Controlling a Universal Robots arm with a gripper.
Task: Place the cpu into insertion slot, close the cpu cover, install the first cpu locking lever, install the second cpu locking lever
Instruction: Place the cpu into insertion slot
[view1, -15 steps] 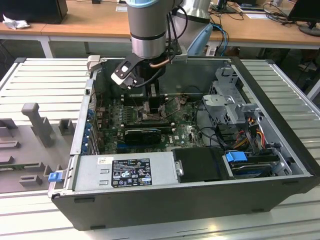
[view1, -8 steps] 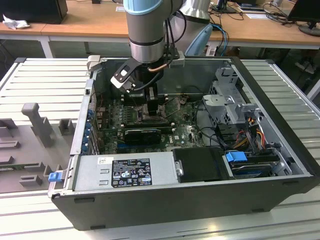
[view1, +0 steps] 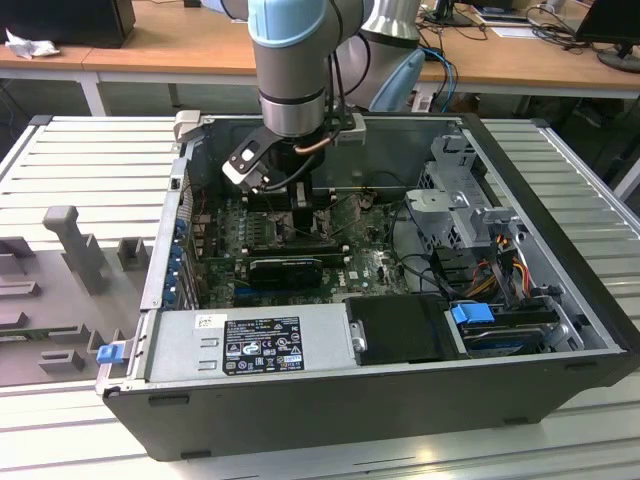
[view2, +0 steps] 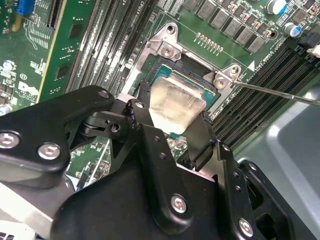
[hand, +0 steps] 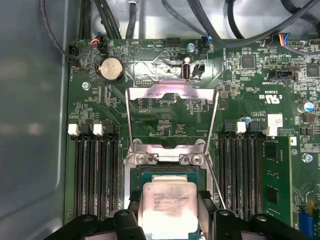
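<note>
In the exterior view the arm reaches straight down into the open case (view1: 158, 255). The gripper (view1: 290, 200) hangs low over the board (view1: 370, 265), a steep approach that suits a part that has to go in flat.

In the first wrist view, a bank of memory slots (hand: 95, 175) lies outside one finger, well clear of the work. Next come the fingers (hand: 133, 210), closed on the cpu (hand: 167, 207). One black pad presses each of two opposite edges, which leaves the silvery face bare and the underside free to meet the slot (hand: 170, 171). The cpu sits between the fingers, directly over the slot, whose dark well shows just past the fingertips. I cannot tell whether the chip already rests in it or hovers a little above.

In the second wrist view the cpu (view2: 175, 105) lies across the opening, with the slot's silvery rim (view2: 167, 50) just beyond the fingertips.

Further beyond the fingertips, past the screwed bracket (hand: 167, 158), the cover (hand: 172, 91) is swung up and back. Its cut-out frame stands away from the slot, so nothing blocks the way down.

Outside the other finger a thin wire lever (hand: 215, 185) slants off, unlatched and clear of the slot. It shows as a bright rod (view2: 280, 93) in the second wrist view. More memory slots lie beyond that lever.
</note>
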